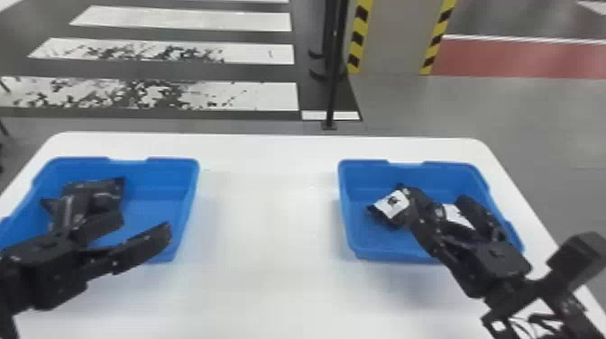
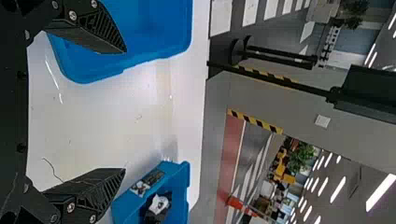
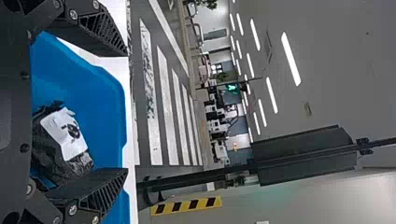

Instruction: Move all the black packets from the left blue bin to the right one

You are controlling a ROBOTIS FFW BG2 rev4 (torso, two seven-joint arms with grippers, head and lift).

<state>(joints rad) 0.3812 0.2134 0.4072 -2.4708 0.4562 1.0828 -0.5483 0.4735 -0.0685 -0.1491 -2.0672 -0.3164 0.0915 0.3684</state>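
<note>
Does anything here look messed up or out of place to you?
Nothing looks spilled or broken. Black packets lie jumbled in the left bin and right bin, which seems ordinary. One oddity: beyond the table, the nearest floor stripe is blotched black, perhaps worn paint.

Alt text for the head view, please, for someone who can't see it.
Open claws hang over two blue bins on a white table: the left claw over the left bin, which holds black packets, the right claw over the right bin, where at least one white-labelled black packet lies.
</note>
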